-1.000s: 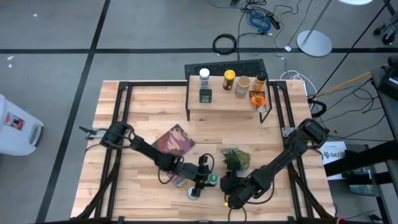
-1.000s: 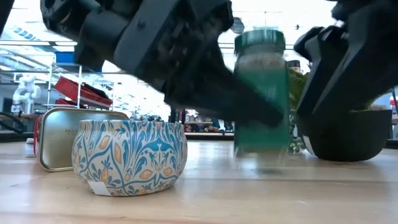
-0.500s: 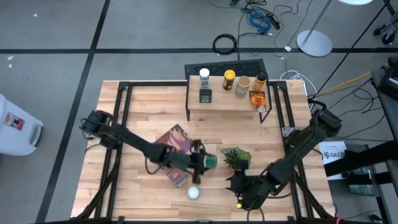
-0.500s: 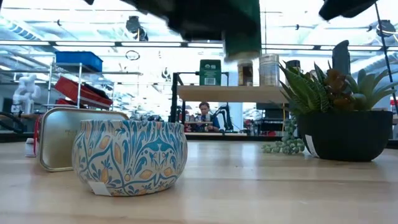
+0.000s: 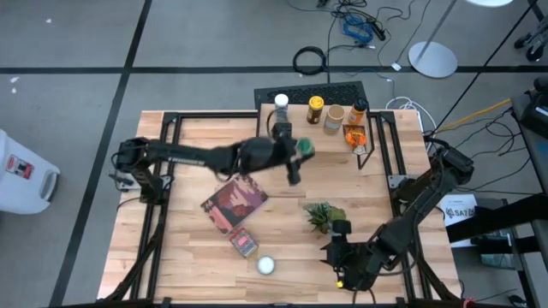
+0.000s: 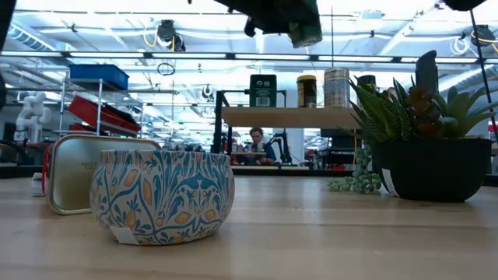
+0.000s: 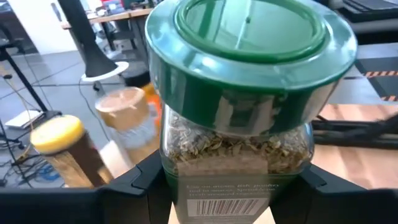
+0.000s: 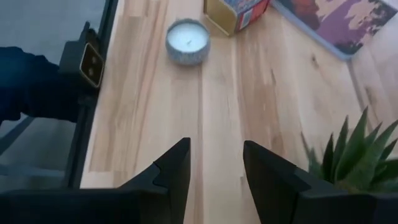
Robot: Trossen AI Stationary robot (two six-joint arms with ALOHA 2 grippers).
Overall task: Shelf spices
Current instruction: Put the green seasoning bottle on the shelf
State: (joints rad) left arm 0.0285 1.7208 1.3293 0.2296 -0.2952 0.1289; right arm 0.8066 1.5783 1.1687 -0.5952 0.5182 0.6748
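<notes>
My left gripper (image 5: 294, 162) reaches over the light-wood shelf (image 5: 318, 147) at the far side and is shut on a green-lidded spice jar (image 7: 245, 106), which also shows in the high view (image 5: 302, 148) and at the top of the low view (image 6: 305, 23). On the shelf stand a white-topped jar (image 5: 281, 103), a dark tin (image 5: 282, 130), a yellow-topped jar (image 5: 316, 104), a tan-topped jar (image 5: 334, 114), a dark-topped jar (image 5: 359, 109) and an orange packet (image 5: 355, 135). My right gripper (image 8: 214, 168) is open and empty near the table's front edge (image 5: 341, 244). My left gripper pinches the jar's glass body (image 7: 180, 163) just below the green lid, one finger (image 7: 134, 180) on each of two opposite sides. The jar is lifted clear, above the height of the shelf board, with its lid (image 7: 249, 43) free.
A maroon book (image 5: 234, 202), a red tin (image 5: 243, 244) and a round patterned tin (image 5: 266, 265) lie on the table's left front part. A potted plant (image 5: 321, 214) stands between the shelf and my right gripper. Bare shelf board lies just to the right of my left gripper.
My left gripper has lifted the green-lidded jar off the table near the front edge and carried it up and toward the far edge, to the shelf. My right gripper has drawn back a little toward the table's right edge, away from the plant.
</notes>
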